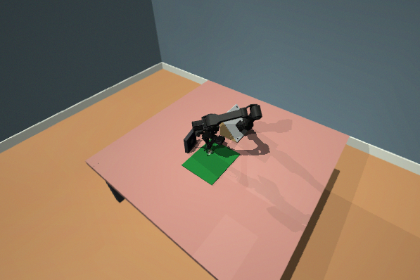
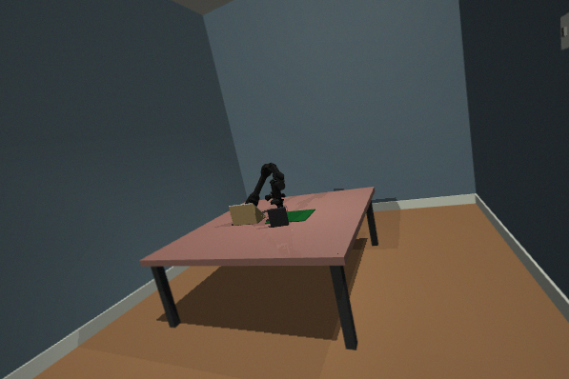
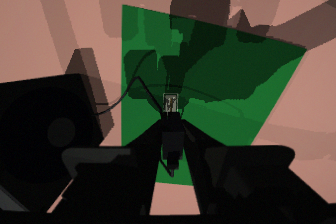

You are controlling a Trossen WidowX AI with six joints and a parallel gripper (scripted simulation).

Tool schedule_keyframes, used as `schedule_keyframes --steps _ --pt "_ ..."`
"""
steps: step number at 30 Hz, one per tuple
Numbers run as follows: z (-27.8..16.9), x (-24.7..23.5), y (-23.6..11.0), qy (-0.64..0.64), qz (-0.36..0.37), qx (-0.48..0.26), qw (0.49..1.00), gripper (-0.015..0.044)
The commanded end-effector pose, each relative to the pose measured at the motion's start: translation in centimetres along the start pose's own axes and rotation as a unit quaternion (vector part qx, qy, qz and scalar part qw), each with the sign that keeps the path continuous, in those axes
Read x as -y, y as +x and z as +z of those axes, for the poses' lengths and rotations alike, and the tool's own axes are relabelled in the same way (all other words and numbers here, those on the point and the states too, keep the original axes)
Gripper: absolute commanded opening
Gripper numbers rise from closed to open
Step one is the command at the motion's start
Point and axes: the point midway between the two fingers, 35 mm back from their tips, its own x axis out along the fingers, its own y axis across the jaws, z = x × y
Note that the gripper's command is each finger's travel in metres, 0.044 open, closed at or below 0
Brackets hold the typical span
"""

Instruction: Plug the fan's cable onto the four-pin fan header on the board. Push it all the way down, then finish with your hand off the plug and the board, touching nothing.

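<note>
The green board point(image 1: 205, 172) point(image 2: 302, 215) point(image 3: 215, 125) lies flat on the table. The small pale four-pin header point(image 1: 209, 153) point(image 3: 170, 102) stands on it. My gripper point(image 1: 209, 145) point(image 3: 171, 123) is shut on the fan's black plug point(image 3: 173, 142). In the wrist view the plug's front end shows just below the header; they look close, but the height gap cannot be judged. The thin black cable point(image 3: 149, 93) bends from the plug to the fan. The black square fan point(image 1: 188, 141) point(image 2: 277, 217) point(image 3: 61, 132) stands beside the board. The plug's underside is hidden.
A tan wedge-shaped block point(image 1: 226, 132) point(image 2: 243, 214) with a pale plate point(image 1: 235, 132) on its sloping face stands near the board and the arm's base. The pink table point(image 1: 155, 169) point(image 2: 248, 245) carries everything. Shadows of the arm darken part of the board.
</note>
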Motion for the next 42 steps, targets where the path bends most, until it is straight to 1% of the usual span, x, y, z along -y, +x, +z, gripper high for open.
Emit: schedule_keyframes --steps 1,18,23,42 --pt "0.3 0.0 0.0 0.004 0.0 0.002 1.0 0.0" --pt "0.6 0.1 0.0 -0.001 0.0 0.002 1.0 0.0" --pt "0.6 0.1 2.2 -0.001 -0.001 0.002 1.0 0.0" --pt "0.4 0.2 2.2 0.001 -0.001 0.002 1.0 0.0"
